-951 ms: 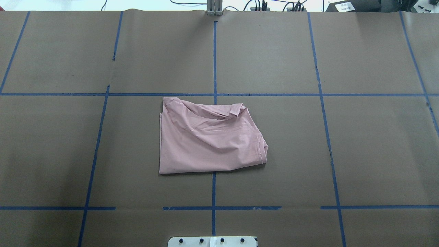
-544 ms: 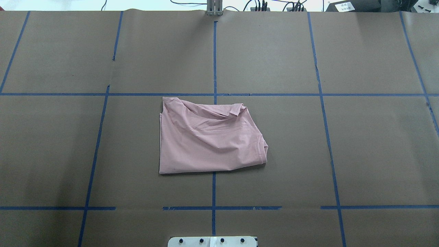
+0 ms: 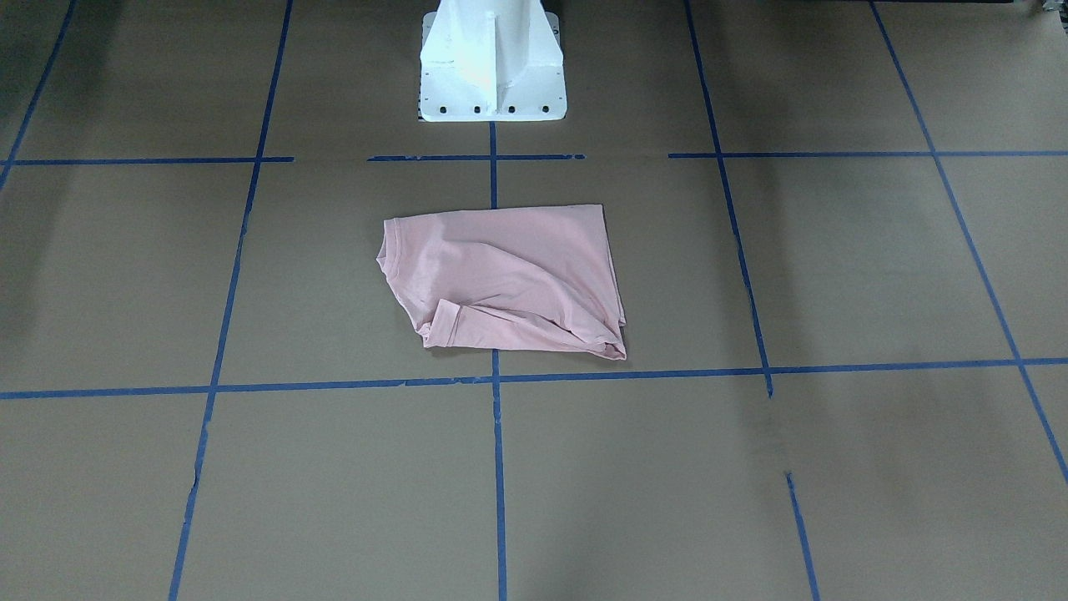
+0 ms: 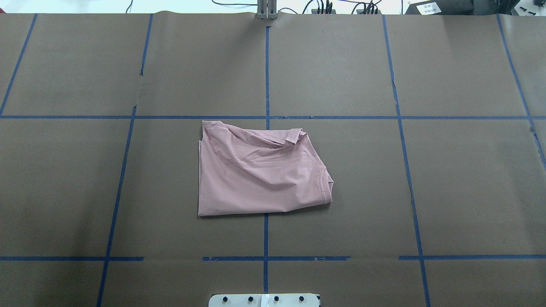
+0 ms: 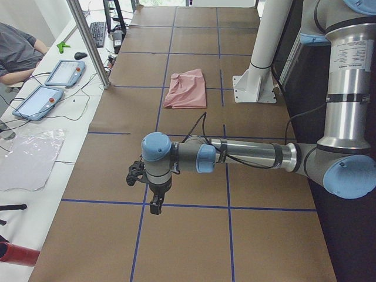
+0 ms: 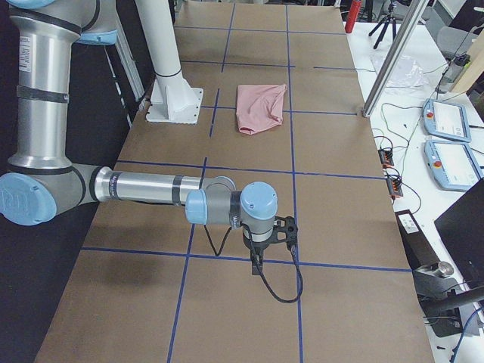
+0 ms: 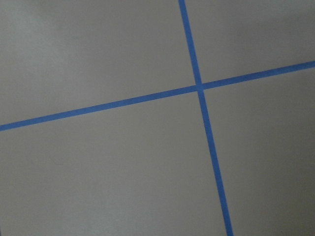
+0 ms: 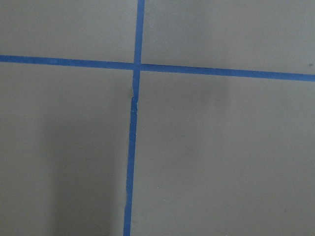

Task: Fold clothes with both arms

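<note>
One pale pink T-shirt (image 4: 256, 175) lies folded in a rough rectangle at the centre of the overhead view, across the middle blue tape line (image 4: 266, 76) on the brown table (image 4: 469, 179), collar edge at its right. In the left side view the left arm (image 5: 247, 155) reaches across lower centre, well apart from the shirt, left gripper (image 5: 154, 204) pointing down, empty, opening can't tell. In the right side view the right arm (image 6: 151, 187) does likewise, right gripper (image 6: 257, 265) empty too, its opening can't tell either

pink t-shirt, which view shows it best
Overhead exterior: the folded T-shirt lies large, central and unobstructed. Front-facing shows it nearly as well, slightly smaller; both side views show it small and distant; the wrist cameras miss it.
</note>
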Tool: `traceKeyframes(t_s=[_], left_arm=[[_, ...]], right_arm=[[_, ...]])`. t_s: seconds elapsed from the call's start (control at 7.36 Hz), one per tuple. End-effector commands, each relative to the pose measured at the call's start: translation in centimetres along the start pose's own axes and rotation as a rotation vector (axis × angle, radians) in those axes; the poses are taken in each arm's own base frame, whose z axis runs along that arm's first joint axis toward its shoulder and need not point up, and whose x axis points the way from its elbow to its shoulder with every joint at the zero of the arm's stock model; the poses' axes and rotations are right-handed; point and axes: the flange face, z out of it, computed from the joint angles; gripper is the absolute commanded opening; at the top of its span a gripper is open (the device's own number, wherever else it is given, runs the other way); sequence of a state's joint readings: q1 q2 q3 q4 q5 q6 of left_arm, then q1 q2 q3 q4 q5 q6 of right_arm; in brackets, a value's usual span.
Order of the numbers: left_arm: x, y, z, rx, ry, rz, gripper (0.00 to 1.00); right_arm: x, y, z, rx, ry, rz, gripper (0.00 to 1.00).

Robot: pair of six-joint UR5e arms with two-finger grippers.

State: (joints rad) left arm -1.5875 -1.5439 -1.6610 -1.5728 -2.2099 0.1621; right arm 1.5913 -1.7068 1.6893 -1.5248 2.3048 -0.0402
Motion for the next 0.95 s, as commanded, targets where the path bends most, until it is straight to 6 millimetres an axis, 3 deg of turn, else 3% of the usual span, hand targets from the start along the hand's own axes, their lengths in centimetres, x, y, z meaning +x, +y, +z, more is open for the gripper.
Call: traceKeyframes(t_s=[0.0, 0.82], left_arm=[[-0.13, 0.04, 0.22, 0.005, -0.006, 0.002, 1.0], [0.3, -0.14, -0.23, 0.018, 0.004, 0.016, 1.0]], right_arm=[[-0.16, -0.16, -0.25, 0.005, 0.001, 0.004, 1.0], [-0.54, -0.6, -0.57, 0.014, -0.009, -0.003, 1.0]])
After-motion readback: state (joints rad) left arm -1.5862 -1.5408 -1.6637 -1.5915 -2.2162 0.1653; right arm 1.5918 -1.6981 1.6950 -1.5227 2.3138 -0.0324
